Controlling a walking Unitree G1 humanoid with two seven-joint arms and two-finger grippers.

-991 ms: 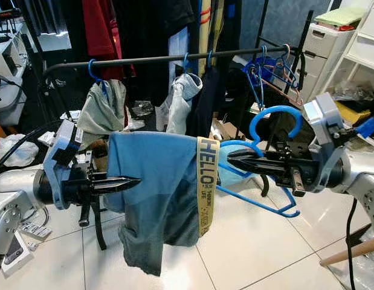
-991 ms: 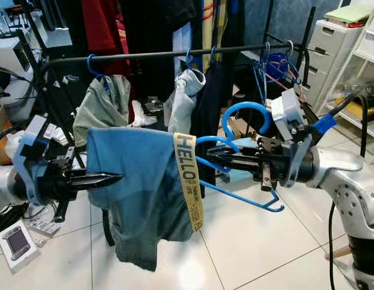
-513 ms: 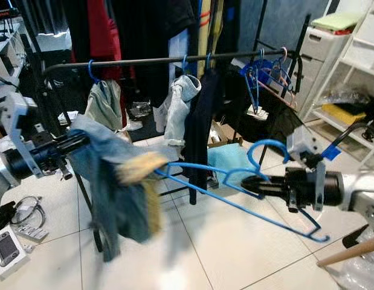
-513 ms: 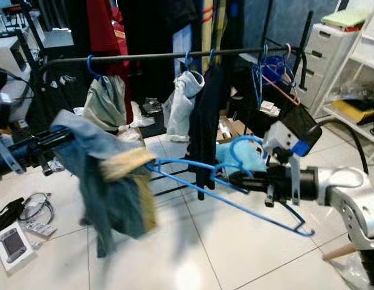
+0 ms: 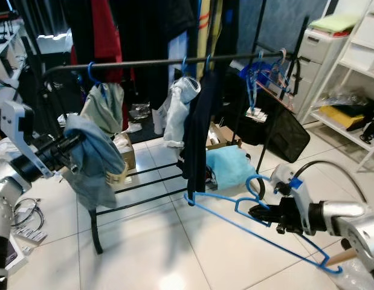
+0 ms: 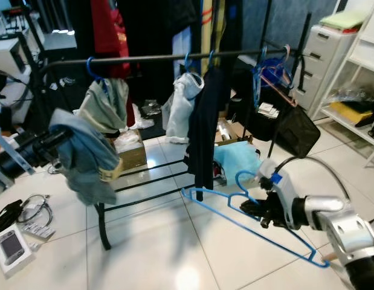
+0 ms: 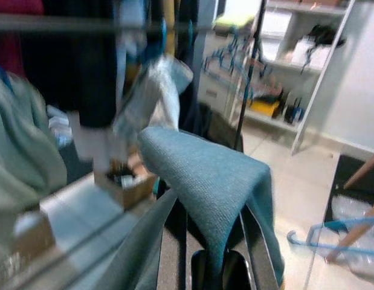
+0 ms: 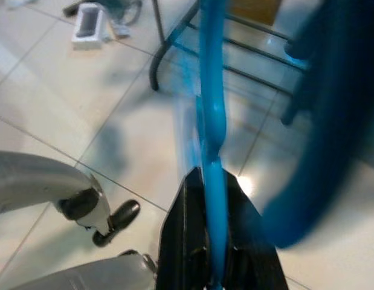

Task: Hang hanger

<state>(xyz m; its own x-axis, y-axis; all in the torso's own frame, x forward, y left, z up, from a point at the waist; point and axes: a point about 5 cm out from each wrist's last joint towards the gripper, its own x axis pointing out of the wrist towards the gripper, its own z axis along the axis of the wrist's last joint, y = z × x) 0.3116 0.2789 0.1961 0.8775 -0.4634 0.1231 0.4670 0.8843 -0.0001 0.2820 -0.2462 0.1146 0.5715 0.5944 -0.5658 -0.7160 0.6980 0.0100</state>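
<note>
A blue wire hanger [image 5: 235, 211] hangs bare and low over the tiled floor, right of centre. My right gripper [image 5: 259, 213] is shut on it just below the hook; the right wrist view has the hanger [image 8: 212, 121] running out from between the black fingers [image 8: 190, 241]. At the left, a blue denim garment [image 5: 93, 160] with a yellow band is draped over my left gripper [image 5: 78, 142]. In the left wrist view the cloth [image 7: 217, 181] covers the fingers. The black clothes rail [image 5: 150, 61] runs across behind, above both grippers.
On the rail hang a grey-green garment [image 5: 102, 109], a pale grey one [image 5: 177, 109], a dark one [image 5: 199, 133] and spare hangers [image 5: 262, 72]. White drawers and shelves [image 5: 350, 48] stand at the right. Teal cloth [image 5: 229, 166], a box [image 5: 123, 154] and a device [image 6: 11, 244] lie on the floor.
The denim garment has come off the hanger and gone left with my left gripper. My right gripper has dropped lower with the bare hanger. The camera has hardly shifted.
</note>
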